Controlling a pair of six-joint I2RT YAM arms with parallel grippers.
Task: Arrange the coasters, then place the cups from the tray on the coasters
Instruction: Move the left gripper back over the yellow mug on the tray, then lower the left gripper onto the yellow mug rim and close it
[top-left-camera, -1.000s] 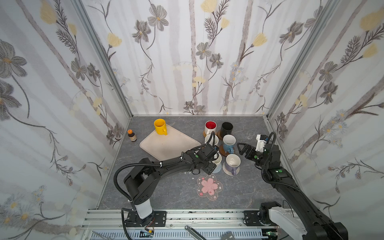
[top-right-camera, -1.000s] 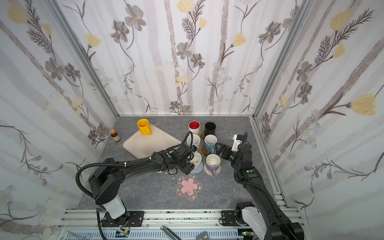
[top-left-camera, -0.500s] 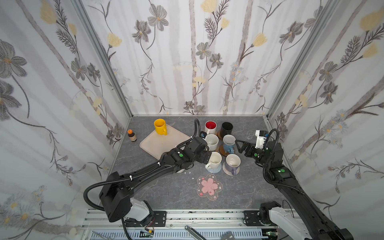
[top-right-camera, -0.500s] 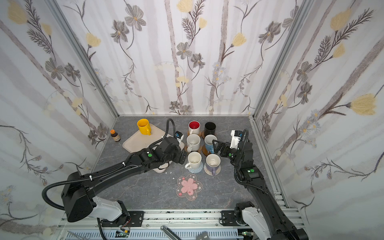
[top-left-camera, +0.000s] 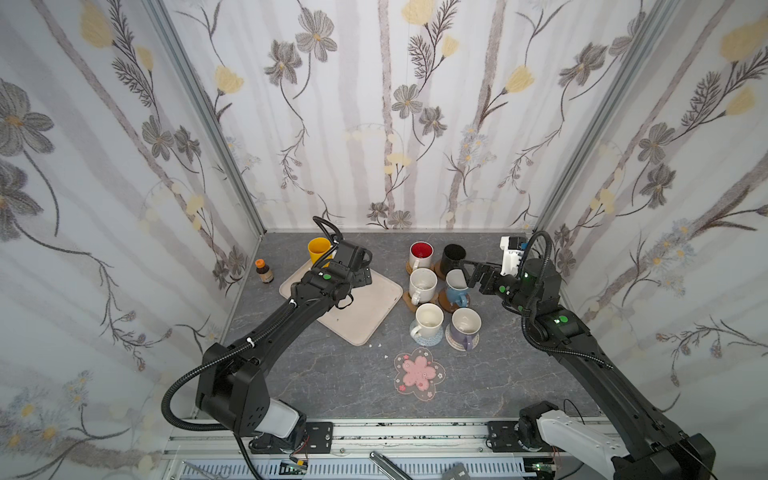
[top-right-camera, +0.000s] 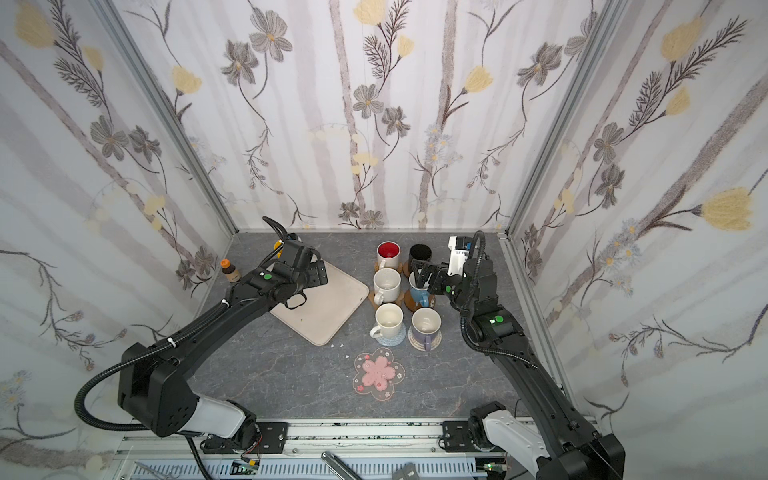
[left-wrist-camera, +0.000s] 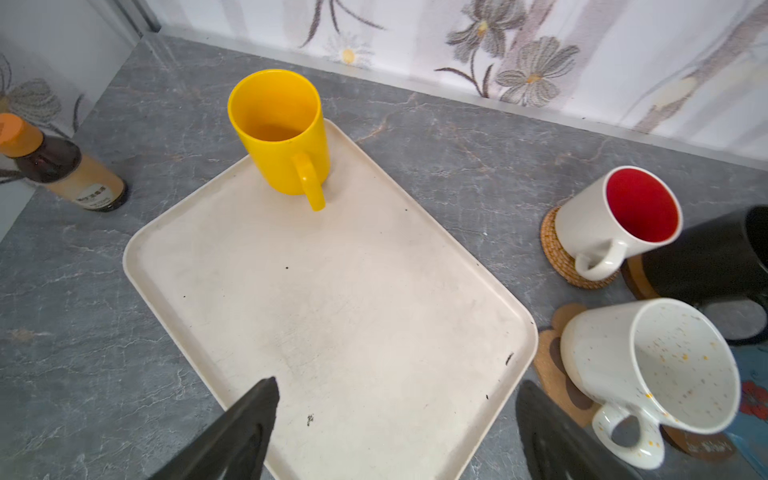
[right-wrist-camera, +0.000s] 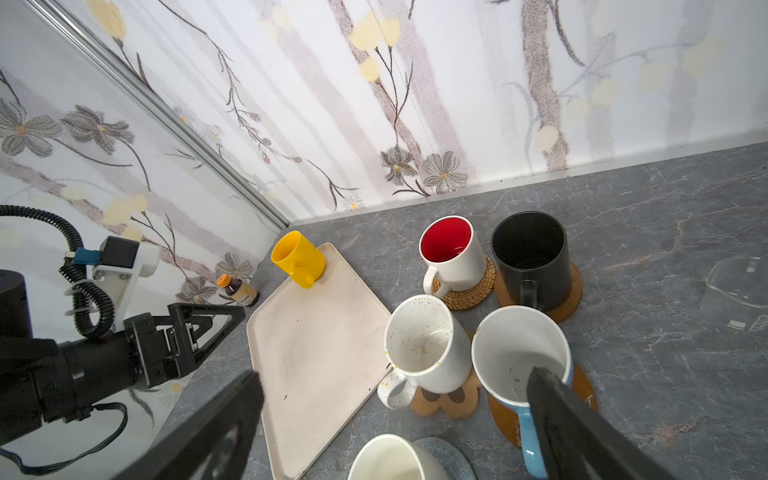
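In both top views the left gripper (top-left-camera: 363, 276) is seen drawn back from the cream-white ceramic mug (top-left-camera: 428, 322) on the grey-blue knitted coaster (top-left-camera: 429, 340) and held over the large beige rounded-rectangle tray (top-left-camera: 365, 320), jaws apart, empty. The pink blossom-shaped coaster (top-left-camera: 419, 372), near the front edge of the tabletop (top-left-camera: 316, 374), is left bare.

In the left wrist view the yellow handled mug (left-wrist-camera: 282, 137) is shown at the tray's far corner, judged the last to be moved.

In the right wrist view the right gripper (right-wrist-camera: 395, 374) is held spread, empty.
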